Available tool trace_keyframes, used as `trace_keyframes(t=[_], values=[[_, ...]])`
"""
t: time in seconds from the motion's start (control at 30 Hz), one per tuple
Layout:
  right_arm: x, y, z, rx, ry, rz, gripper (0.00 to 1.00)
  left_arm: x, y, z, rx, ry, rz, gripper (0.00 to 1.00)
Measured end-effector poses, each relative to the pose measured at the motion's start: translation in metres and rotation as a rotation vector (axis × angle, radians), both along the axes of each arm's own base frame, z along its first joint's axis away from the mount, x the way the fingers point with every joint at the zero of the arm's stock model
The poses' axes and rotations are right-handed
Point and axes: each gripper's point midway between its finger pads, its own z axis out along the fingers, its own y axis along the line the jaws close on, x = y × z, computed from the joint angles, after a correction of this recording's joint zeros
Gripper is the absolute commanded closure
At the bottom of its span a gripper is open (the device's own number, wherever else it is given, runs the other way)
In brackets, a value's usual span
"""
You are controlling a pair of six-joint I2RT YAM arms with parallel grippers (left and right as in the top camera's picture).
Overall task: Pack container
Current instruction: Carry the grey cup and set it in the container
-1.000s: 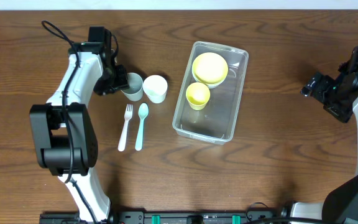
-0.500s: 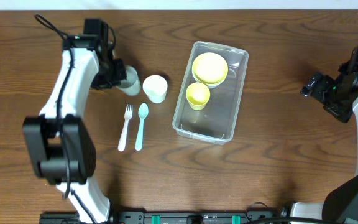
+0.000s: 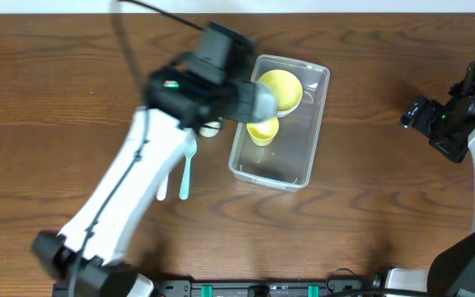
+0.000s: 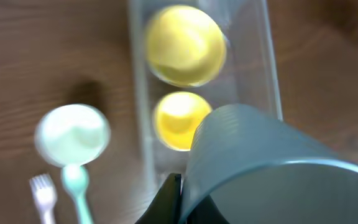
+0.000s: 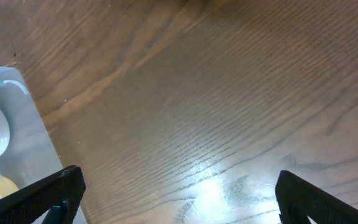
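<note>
The clear plastic container [image 3: 303, 157] lies right of centre and holds a yellow bowl [image 3: 280, 85] and a small yellow cup [image 3: 261, 132]. My left gripper [image 3: 250, 103] is shut on a grey-blue cup [image 4: 272, 168], held raised above the container's left rim. In the left wrist view the container [image 4: 271, 68], bowl [image 4: 184, 45] and yellow cup [image 4: 176, 121] lie below the held cup. A white cup [image 4: 72, 134] stands on the table left of the container. My right gripper [image 3: 415, 115] is open and empty at the far right, over bare wood [image 5: 185, 124].
A mint spoon [image 3: 185, 169] and a white fork [image 3: 162, 191] lie left of the container, partly under my left arm. The spoon [image 4: 74, 186] and fork [image 4: 42, 196] also show in the left wrist view. The container's corner [image 5: 5, 124] shows in the right wrist view.
My left gripper has lifted the grey-blue cup and carried it right, from beside the white cup to above the container's left rim. The right arm has not moved.
</note>
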Motion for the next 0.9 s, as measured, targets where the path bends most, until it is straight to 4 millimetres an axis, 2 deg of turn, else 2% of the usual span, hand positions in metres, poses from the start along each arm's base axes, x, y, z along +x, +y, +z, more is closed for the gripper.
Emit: trace_keyframes(t=[0.1, 0.27, 0.37, 0.5, 0.6, 0.63, 0.7, 0.83, 0.9], values=[[0.000, 0.000, 0.000, 0.000, 0.000, 0.000, 0.01, -0.003, -0.031, -0.034, 0.058, 0.031, -0.059, 0.94], [0.000, 0.000, 0.000, 0.000, 0.000, 0.000, 0.01, 0.003, -0.066, -0.088, 0.117, 0.072, -0.109, 0.94], [0.000, 0.000, 0.000, 0.000, 0.000, 0.000, 0.01, 0.010, -0.076, -0.119, 0.139, 0.095, -0.114, 0.95], [0.000, 0.000, 0.000, 0.000, 0.000, 0.000, 0.01, 0.019, -0.079, -0.149, 0.168, 0.114, -0.107, 0.94], [0.000, 0.000, 0.000, 0.000, 0.000, 0.000, 0.01, 0.023, -0.082, -0.162, 0.171, 0.117, -0.107, 0.92], [0.000, 0.000, 0.000, 0.000, 0.000, 0.000, 0.01, 0.023, -0.082, -0.164, 0.173, 0.118, -0.106, 0.85], [0.000, 0.000, 0.000, 0.000, 0.000, 0.000, 0.01, 0.025, -0.084, -0.166, 0.169, 0.115, -0.106, 0.79], [0.000, 0.000, 0.000, 0.000, 0.000, 0.000, 0.01, 0.026, -0.084, -0.166, 0.168, 0.111, -0.103, 0.72], [0.000, 0.000, 0.000, 0.000, 0.000, 0.000, 0.01, 0.023, -0.082, -0.167, 0.176, 0.122, -0.105, 0.66]])
